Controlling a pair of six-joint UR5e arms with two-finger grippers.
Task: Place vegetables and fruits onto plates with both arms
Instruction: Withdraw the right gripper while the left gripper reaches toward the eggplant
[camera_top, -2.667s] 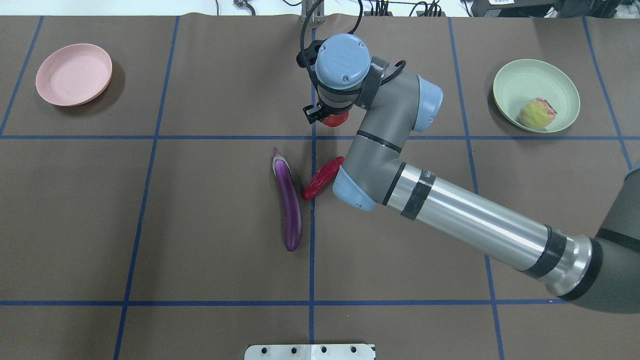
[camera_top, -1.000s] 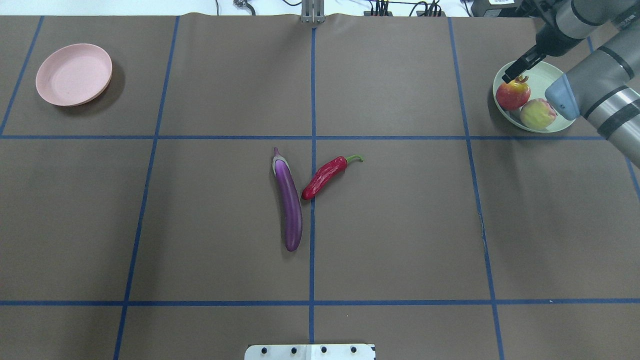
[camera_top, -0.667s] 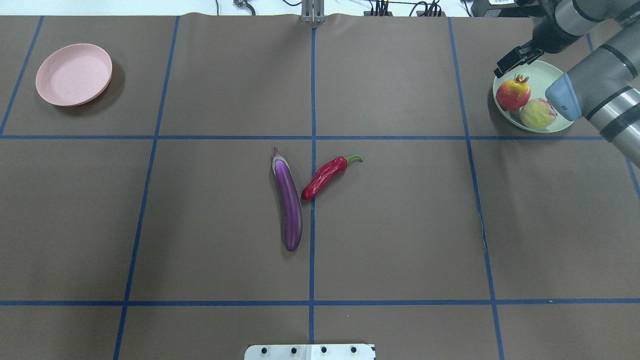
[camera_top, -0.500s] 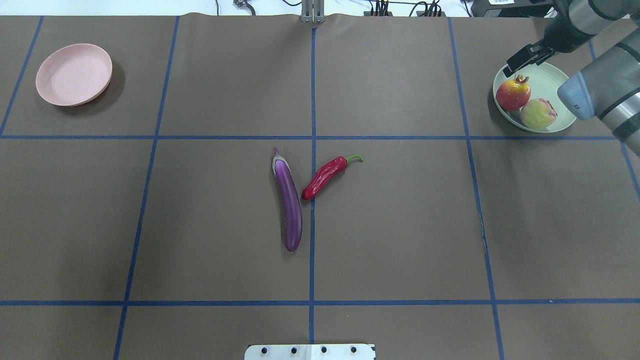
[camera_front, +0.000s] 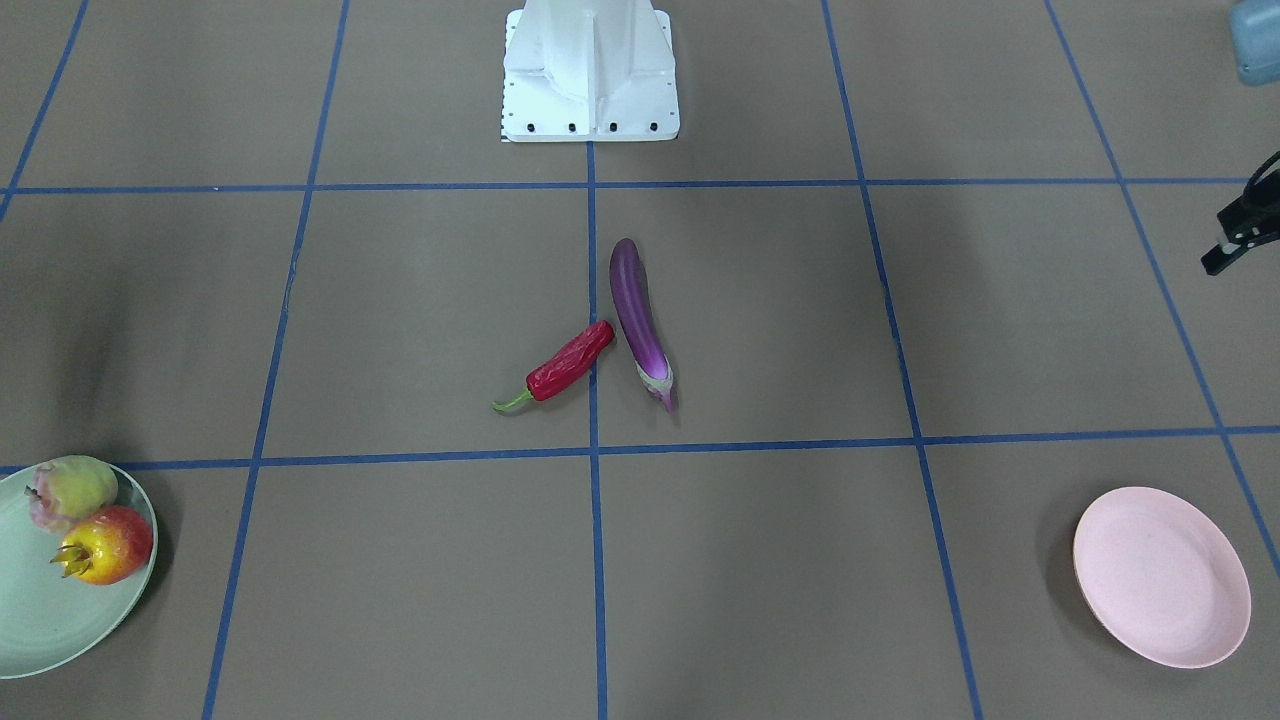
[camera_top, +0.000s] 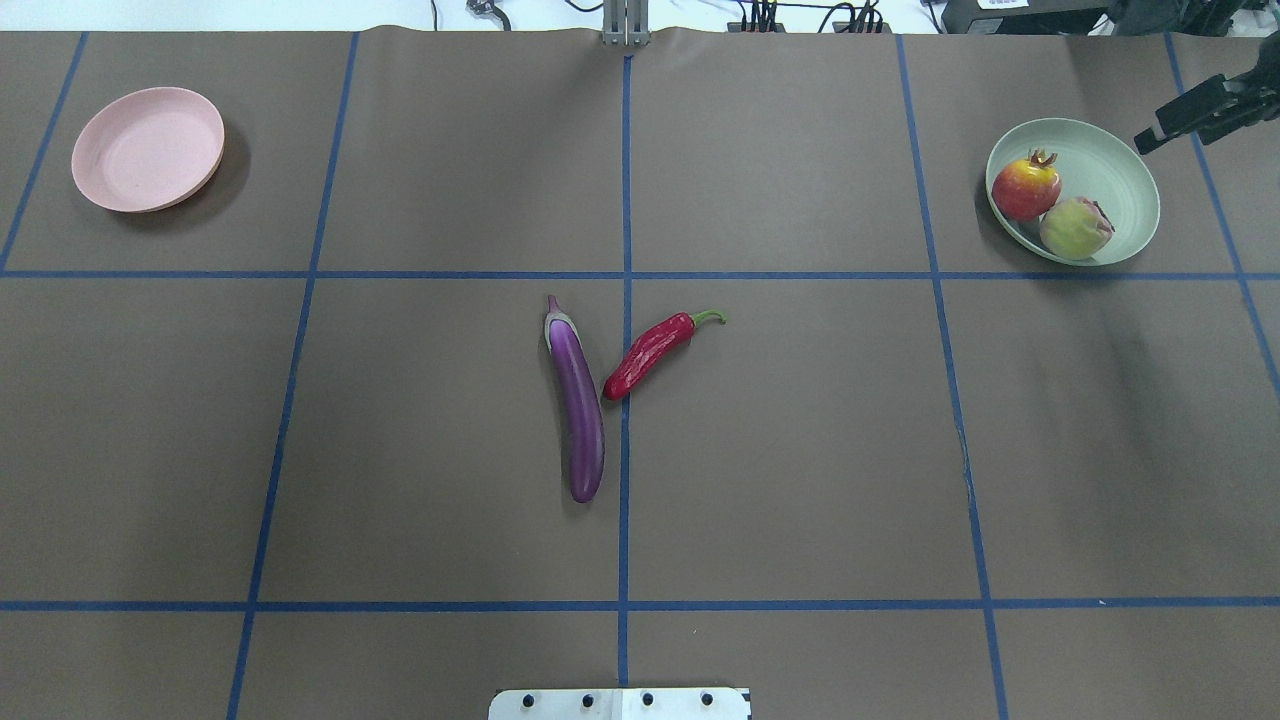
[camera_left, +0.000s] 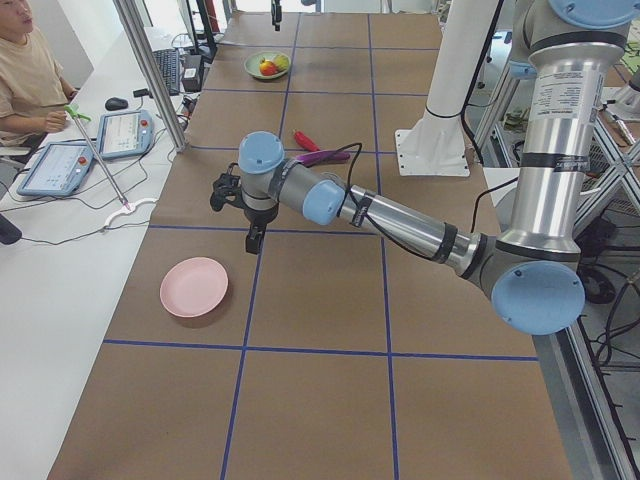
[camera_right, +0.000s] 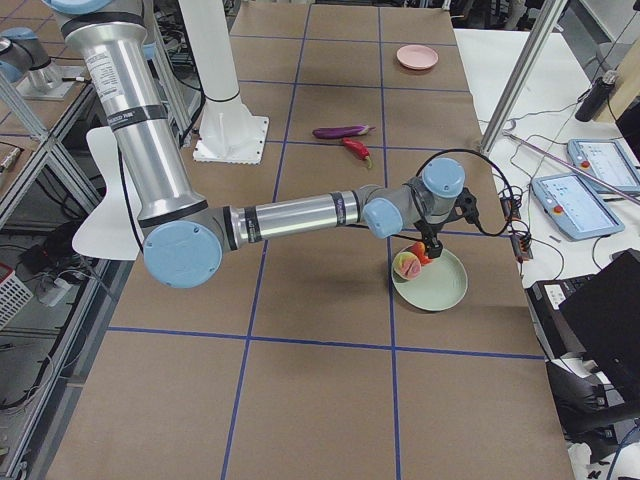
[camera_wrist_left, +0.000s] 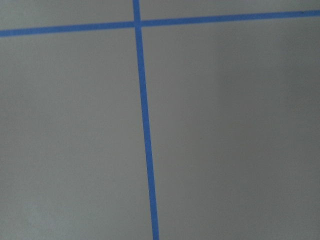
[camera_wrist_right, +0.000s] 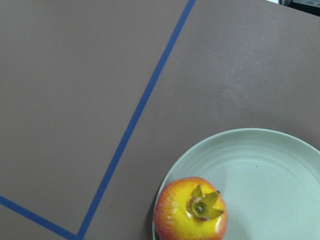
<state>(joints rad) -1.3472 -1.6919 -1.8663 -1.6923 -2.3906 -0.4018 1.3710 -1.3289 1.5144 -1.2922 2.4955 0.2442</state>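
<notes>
The purple eggplant (camera_top: 580, 410) and the red chili pepper (camera_top: 650, 352) lie side by side at the table's centre, the chili's tip touching the eggplant. The pomegranate (camera_top: 1025, 188) and the peach (camera_top: 1075, 228) rest together on the mint green plate (camera_top: 1120, 170) at the far right. My right gripper (camera_top: 1150, 138) hovers open and empty just beyond that plate's far right rim. The pink plate (camera_top: 148, 148) is bare at the far left. My left gripper (camera_front: 1215, 262) hangs above bare table between the vegetables and the pink plate (camera_front: 1160, 575); I cannot tell whether it is open or shut.
The white base block (camera_front: 590, 70) stands at the table's near edge, in line with the vegetables. Blue tape lines grid the brown mat. An operator sits by tablets beyond the table's far side in the exterior left view.
My right gripper carried the pomegranate from the table's centre to the mint plate, let it go beside the peach, and has drawn back to the right past the plate.
</notes>
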